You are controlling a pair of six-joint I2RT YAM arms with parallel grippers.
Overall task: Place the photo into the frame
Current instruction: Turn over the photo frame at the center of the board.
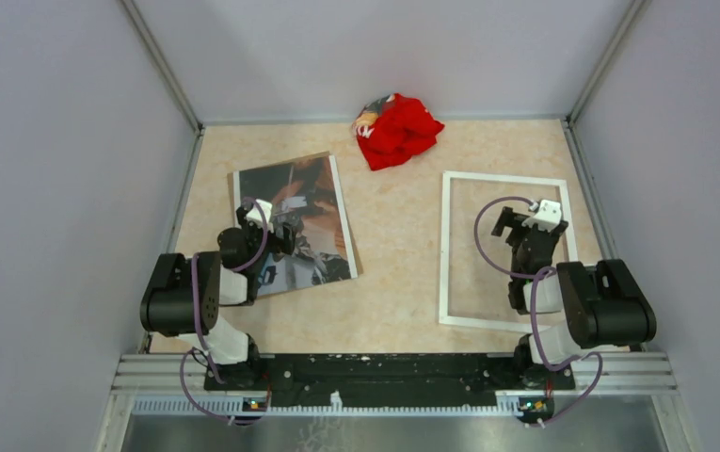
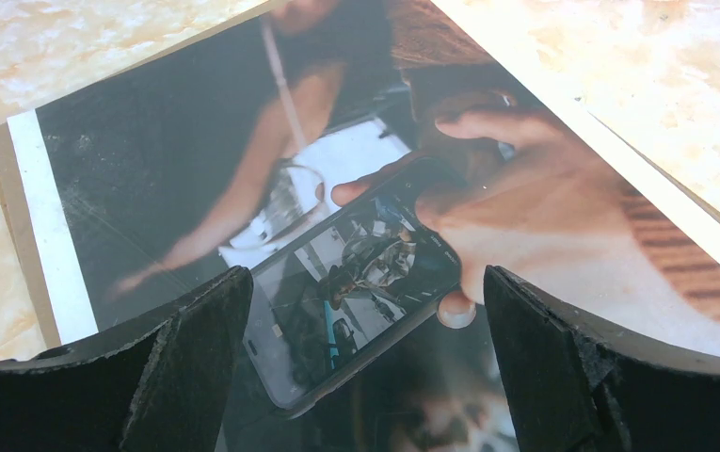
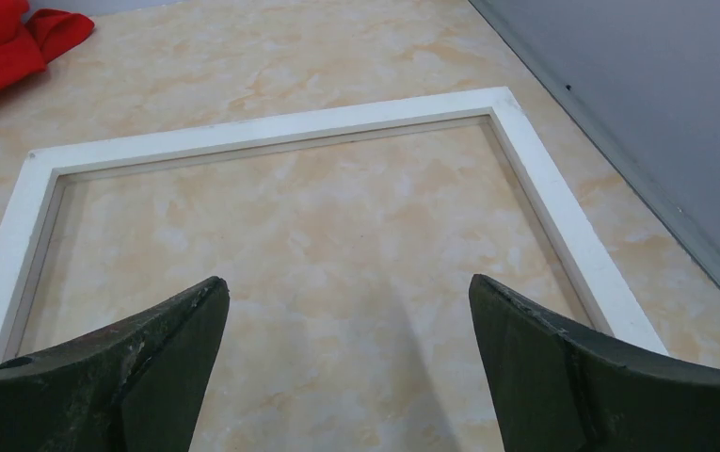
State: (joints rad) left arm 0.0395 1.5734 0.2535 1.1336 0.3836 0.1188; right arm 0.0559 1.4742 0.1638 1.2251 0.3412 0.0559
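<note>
The photo (image 1: 299,221) lies face up at the left of the table, dark with orange-brown and white patches. It rests on a brown backing board whose edge (image 2: 22,226) shows beside it. My left gripper (image 1: 283,223) is open just above the photo's middle (image 2: 243,160), with the jaws (image 2: 365,275) spread wide and nothing between them. The frame (image 1: 502,179) lies flat at the right, a white border with the table showing through. My right gripper (image 1: 516,226) is open and empty above the frame's inside (image 3: 346,282), and the white border (image 3: 271,127) lies ahead of it.
A crumpled red cloth (image 1: 396,129) lies at the back middle, and its corner shows in the right wrist view (image 3: 8,42). Grey walls close in the table on the left, back and right. The frame's right side runs near the right wall (image 3: 638,94).
</note>
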